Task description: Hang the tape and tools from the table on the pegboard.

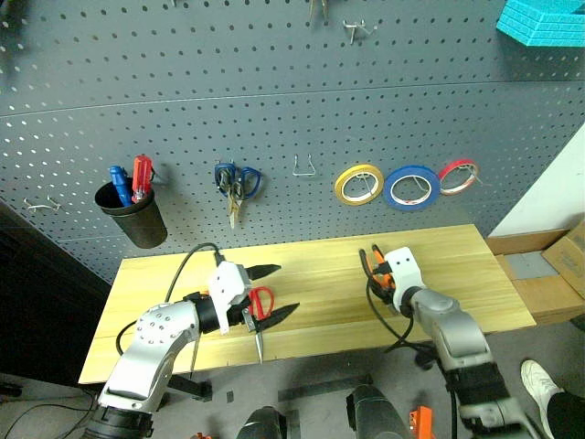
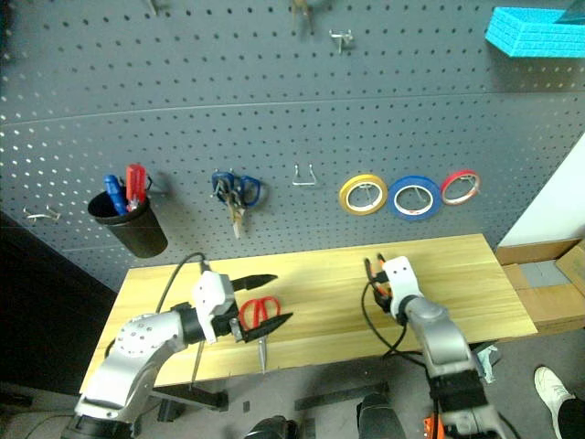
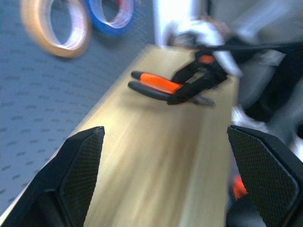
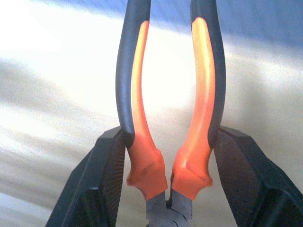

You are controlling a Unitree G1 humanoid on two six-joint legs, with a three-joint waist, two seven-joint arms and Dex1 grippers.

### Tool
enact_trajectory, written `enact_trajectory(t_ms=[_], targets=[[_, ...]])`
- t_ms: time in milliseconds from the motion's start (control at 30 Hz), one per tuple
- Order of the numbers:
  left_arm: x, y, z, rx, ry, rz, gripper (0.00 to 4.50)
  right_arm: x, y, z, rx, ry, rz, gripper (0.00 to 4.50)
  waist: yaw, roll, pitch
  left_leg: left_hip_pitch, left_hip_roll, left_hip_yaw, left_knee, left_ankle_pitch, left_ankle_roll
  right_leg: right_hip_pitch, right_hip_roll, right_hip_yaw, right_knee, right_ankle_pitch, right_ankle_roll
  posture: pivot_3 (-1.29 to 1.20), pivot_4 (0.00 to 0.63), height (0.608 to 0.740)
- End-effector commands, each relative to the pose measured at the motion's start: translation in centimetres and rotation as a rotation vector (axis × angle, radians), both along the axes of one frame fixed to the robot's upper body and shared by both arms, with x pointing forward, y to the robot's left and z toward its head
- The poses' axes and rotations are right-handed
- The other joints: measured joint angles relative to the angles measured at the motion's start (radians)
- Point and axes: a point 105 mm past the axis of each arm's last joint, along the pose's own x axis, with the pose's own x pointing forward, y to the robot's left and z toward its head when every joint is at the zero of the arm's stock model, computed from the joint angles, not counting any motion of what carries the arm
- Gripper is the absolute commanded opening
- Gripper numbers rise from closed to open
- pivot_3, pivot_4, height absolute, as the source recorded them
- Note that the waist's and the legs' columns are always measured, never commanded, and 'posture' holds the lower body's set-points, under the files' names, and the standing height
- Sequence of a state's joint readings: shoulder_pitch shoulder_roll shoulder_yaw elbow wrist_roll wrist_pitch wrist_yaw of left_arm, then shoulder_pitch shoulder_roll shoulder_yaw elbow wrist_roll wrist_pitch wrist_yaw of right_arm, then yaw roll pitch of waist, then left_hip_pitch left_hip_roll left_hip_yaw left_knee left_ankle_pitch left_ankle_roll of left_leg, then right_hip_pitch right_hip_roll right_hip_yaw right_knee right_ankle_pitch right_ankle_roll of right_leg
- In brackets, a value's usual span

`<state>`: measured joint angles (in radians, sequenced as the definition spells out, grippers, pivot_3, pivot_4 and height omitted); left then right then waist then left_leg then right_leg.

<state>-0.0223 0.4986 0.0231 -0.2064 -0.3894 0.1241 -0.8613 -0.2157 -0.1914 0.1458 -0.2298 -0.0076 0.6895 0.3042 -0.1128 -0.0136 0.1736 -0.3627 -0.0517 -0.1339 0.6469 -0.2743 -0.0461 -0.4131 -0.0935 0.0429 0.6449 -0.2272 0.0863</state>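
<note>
Both arms: silver-grey metallic shells, rounded segments. Left forearm shows a cluster of small dark screw holes. White angular housing sits behind each gripper: left gripper (image 1: 271,291), right gripper (image 1: 373,268). Fingers (image 3: 80,175) black, wedge-shaped, fine cross-hatched pads. Black cable loops back from each white housing along the arm.

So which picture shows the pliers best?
The right wrist view: the pliers sit big between the right gripper fingers. The left wrist view shows them sideways above the table; the eye views show them small.
</note>
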Motion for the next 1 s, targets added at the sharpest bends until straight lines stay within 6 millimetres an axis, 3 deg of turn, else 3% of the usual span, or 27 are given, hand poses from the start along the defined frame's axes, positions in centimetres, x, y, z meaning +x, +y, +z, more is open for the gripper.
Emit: enact_trajectory(t_ms=[33, 233, 500, 800, 1000], targets=[[0.4, 2.2, 2.5, -0.121, -0.073, 0.152, 4.40, -1.8, 3.9, 6.5, 0.075, -0.286, 0.119, 2.52, 0.001, 0.000, 0.000, 0.000, 0.000, 0.000, 0.000, 0.000, 0.000, 0.000, 0.001, 0.000, 0.000, -0.001, 0.002, -0.13, 0.128, 0.740], [0.5, 5.1, 3.6, -0.172, -0.143, 0.322, 4.40, -0.9, 7.3, 12.7, 0.187, -0.514, 0.184, 2.52, 0.005, -0.002, -0.001, 0.001, 0.006, 0.001, 0.001, 0.001, -0.002, 0.000, 0.006, -0.001, -0.001, 0.002, -0.002, -0.10, 0.124, 0.740], [0.3, 5.1, 4.0, -0.145, -0.163, 0.316, 4.40, 1.9, 11.9, 19.4, 0.316, -0.718, 0.280, 2.52, 0.007, -0.003, -0.002, 0.003, 0.013, 0.000, 0.000, 0.003, -0.005, 0.000, 0.015, -0.001, 0.000, 0.009, -0.012, -0.06, 0.112, 0.740], [1.0, 3.5, 6.0, -0.181, -0.200, 0.302, 4.40, 5.2, 14.8, 22.2, 0.295, -0.874, 0.317, 2.52, 0.024, -0.003, -0.002, 0.001, 0.014, 0.001, -0.002, 0.003, -0.005, -0.004, 0.016, -0.001, 0.000, 0.010, -0.014, 0.00, 0.105, 0.740], [1.7, 3.0, 7.1, -0.196, -0.229, 0.314, 4.40, 7.5, 14.7, 22.2, 0.235, -0.933, 0.308, 2.52, 0.031, -0.003, -0.002, -0.001, 0.014, 0.001, -0.003, 0.003, -0.006, -0.007, 0.017, 0.000, 0.001, 0.011, -0.016, 0.04, 0.109, 0.740]])
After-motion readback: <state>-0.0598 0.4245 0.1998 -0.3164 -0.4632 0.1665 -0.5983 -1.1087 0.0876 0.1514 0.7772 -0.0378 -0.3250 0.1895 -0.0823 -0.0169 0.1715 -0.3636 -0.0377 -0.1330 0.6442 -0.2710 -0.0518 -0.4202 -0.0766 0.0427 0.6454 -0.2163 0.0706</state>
